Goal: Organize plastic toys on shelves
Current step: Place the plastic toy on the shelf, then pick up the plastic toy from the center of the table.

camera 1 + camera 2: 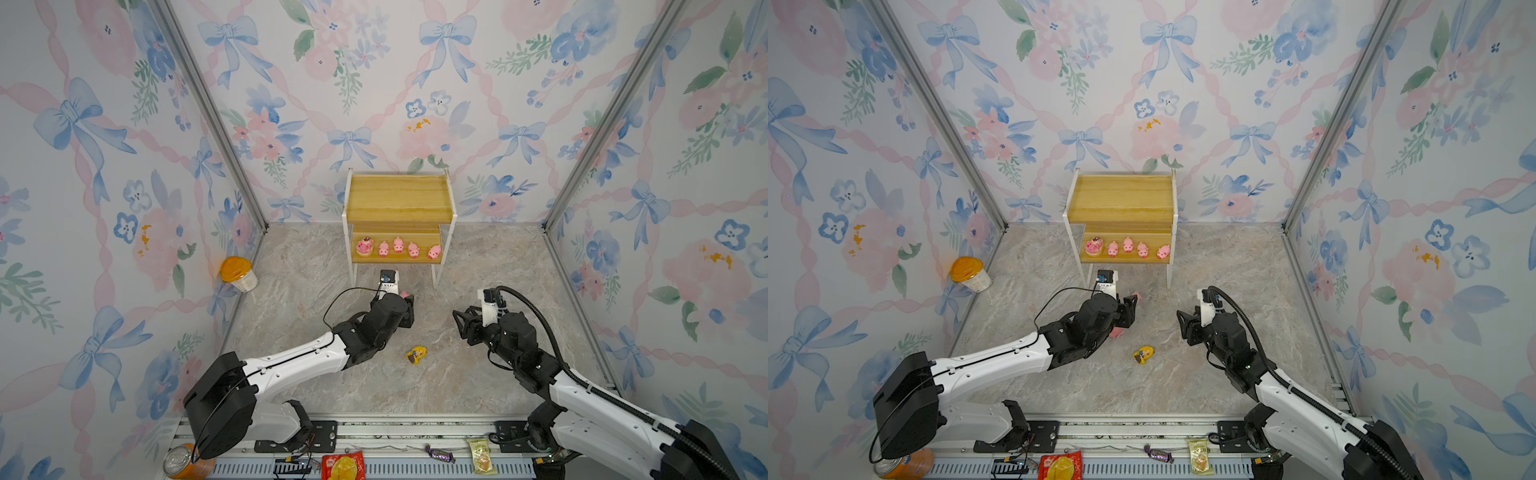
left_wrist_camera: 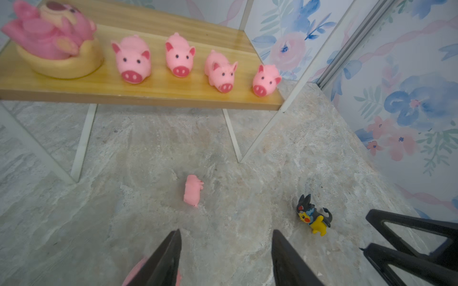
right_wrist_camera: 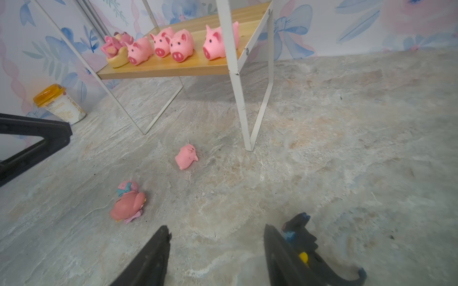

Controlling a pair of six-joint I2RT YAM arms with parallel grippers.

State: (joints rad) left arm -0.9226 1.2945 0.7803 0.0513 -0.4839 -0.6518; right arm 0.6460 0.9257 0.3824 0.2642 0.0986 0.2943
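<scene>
At twelve o'clock the lower shelf (image 1: 397, 259) holds five pink toys (image 1: 398, 244), while the small pig (image 3: 186, 157), hatted figure (image 3: 128, 205), yellow-haired doll (image 1: 417, 354) and black-and-yellow creature (image 2: 313, 218) lie on the floor (image 1: 311, 257) toward six, beside the left gripper (image 2: 226, 232) and right gripper (image 3: 216, 227), both spread and empty.

The marbled tabletop (image 1: 498, 257) carries the shelves (image 1: 399, 199) far centre and an orange-lidded cup (image 1: 237, 274) far left. Nearer lie a pig (image 2: 193, 190), pink figure (image 3: 128, 205), black-and-yellow creature (image 2: 313, 218) and yellow-haired doll (image 1: 416, 354).
</scene>
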